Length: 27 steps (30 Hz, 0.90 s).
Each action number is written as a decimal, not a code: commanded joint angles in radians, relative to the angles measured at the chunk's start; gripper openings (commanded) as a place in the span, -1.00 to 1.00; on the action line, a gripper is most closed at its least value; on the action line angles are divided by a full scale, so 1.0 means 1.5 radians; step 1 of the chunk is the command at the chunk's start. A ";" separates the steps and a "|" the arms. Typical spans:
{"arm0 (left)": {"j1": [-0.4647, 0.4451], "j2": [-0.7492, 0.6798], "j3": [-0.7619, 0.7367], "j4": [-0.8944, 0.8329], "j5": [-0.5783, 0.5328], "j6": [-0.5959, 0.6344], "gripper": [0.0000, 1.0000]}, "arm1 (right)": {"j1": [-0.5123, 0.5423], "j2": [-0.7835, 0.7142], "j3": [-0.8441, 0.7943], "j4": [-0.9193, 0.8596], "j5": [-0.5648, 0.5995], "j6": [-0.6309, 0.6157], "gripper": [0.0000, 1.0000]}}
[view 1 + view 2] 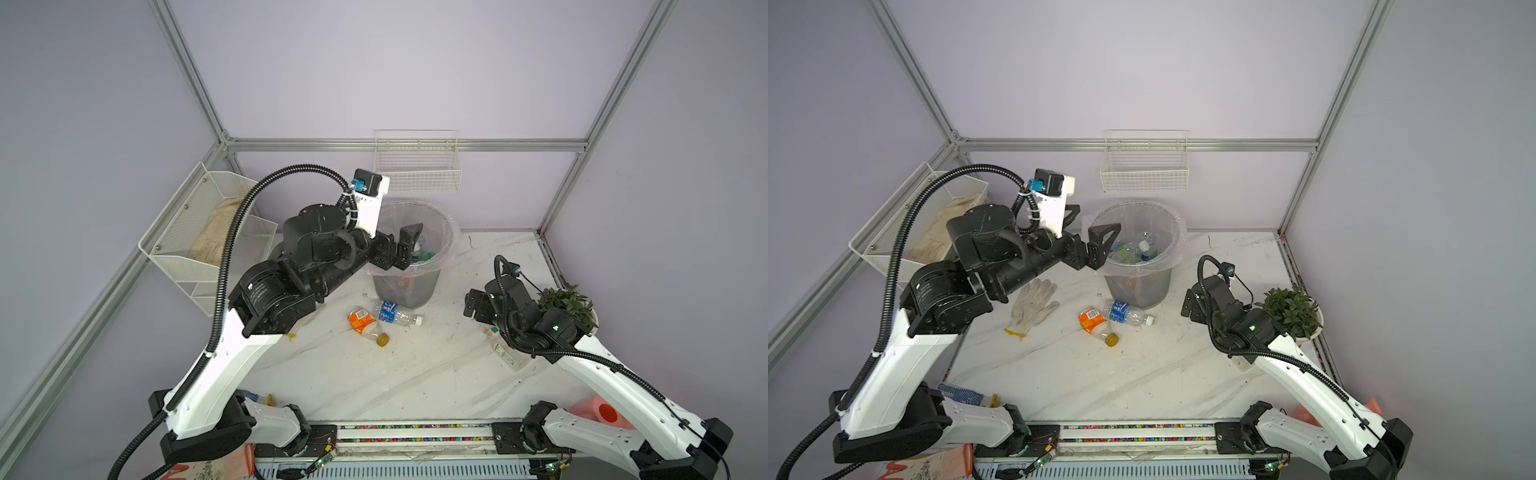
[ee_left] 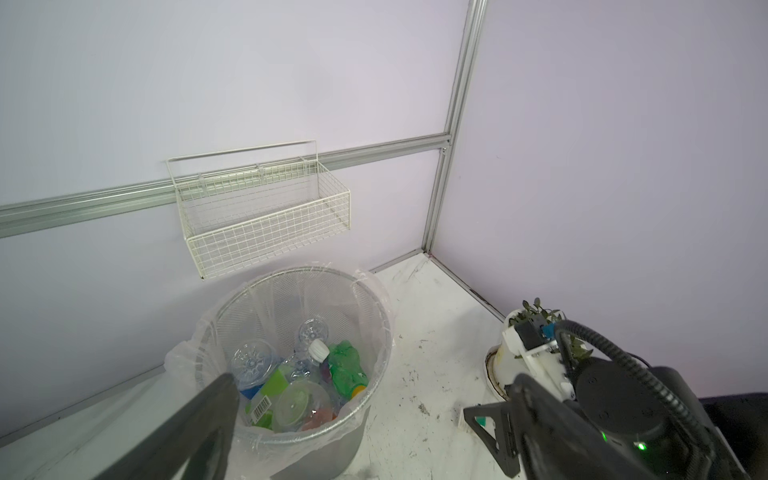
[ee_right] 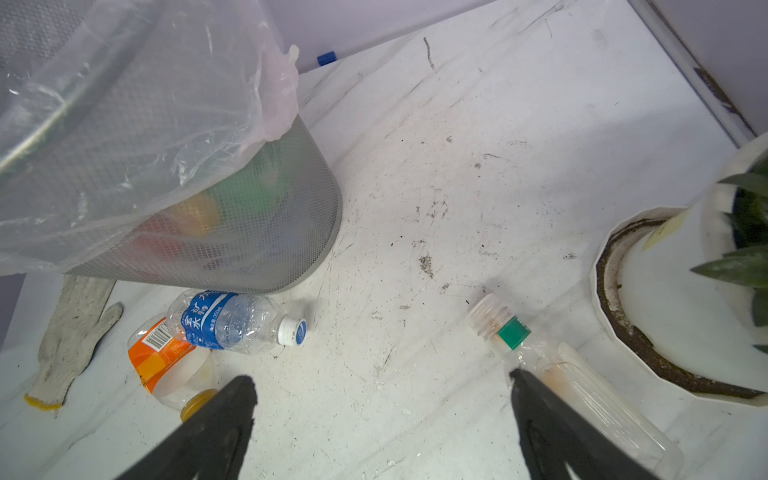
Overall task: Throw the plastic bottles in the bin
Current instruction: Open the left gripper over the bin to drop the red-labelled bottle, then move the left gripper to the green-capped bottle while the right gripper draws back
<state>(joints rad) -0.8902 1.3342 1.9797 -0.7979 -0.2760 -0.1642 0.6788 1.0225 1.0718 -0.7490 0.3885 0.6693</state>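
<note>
Spread and empty, the left end effector [image 1: 1096, 226] hangs above the bin [image 1: 1138, 286] rim, placed for dropping onto the bottles [image 2: 299, 386] inside. The right end effector [image 3: 382, 380], spread too, hovers beside a clear bottle [image 3: 573, 382] on the desk [image 3: 457, 166].

White arms [image 1: 232, 361] carry black joints [image 1: 270, 299] and ribbed cables [image 1: 223, 266].

Bin [image 3: 266, 232] grey metal mesh; liner [image 3: 124, 104] glossy clear plastic; bottles [image 3: 232, 322] clear crinkled plastic; table [image 3: 457, 187] scuffed matt white.
</note>
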 commanded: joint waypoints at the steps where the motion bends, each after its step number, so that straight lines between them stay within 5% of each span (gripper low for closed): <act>1: -0.012 0.001 -0.102 0.048 0.011 0.011 0.99 | -0.002 -0.031 0.033 -0.038 0.060 0.032 0.95; 11: -0.053 0.015 -0.252 0.125 0.066 -0.119 1.00 | -0.003 -0.077 0.133 -0.113 0.171 0.058 0.95; 19: -0.074 0.093 -0.345 0.238 0.138 -0.252 1.00 | -0.020 -0.056 0.108 -0.141 0.146 0.097 0.95; 27: -0.093 0.235 -0.338 0.311 0.195 -0.387 1.00 | -0.131 -0.059 0.100 -0.140 0.089 0.105 0.95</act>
<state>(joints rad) -1.0241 1.6608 1.4899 -0.4240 -0.0463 -0.6304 0.5320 0.9325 1.2236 -0.9276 0.5617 0.8066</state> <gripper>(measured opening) 0.998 0.975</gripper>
